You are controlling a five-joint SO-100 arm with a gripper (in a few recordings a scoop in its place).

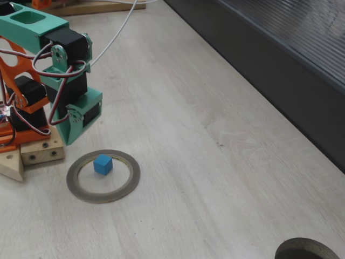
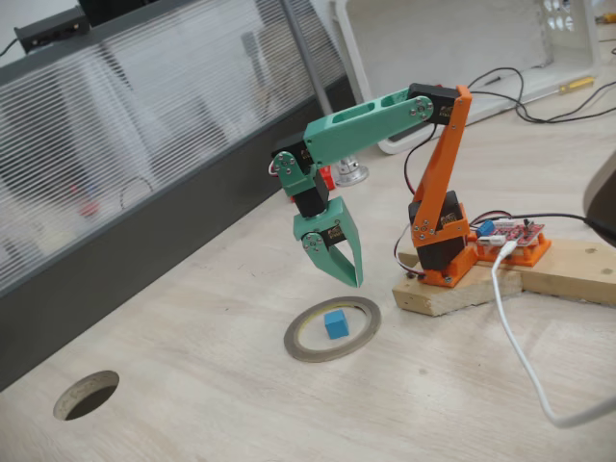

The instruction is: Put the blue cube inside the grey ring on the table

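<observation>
The blue cube (image 1: 103,164) (image 2: 335,323) rests on the table (image 1: 215,162) inside the grey ring (image 1: 102,197) (image 2: 310,350), a little off its centre and clear of the band. My teal gripper (image 2: 356,281) (image 1: 69,140) hangs in the air just above the ring's edge nearest the arm's base. It points down, its fingertips meet, and nothing is between them. It is apart from the cube.
The orange arm base stands on a wooden block (image 2: 549,274) beside the ring. A white cable (image 2: 520,356) trails across the table. There is a round hole (image 1: 310,251) (image 2: 87,395) in the tabletop. A dark ribbed strip (image 1: 280,65) borders the far side.
</observation>
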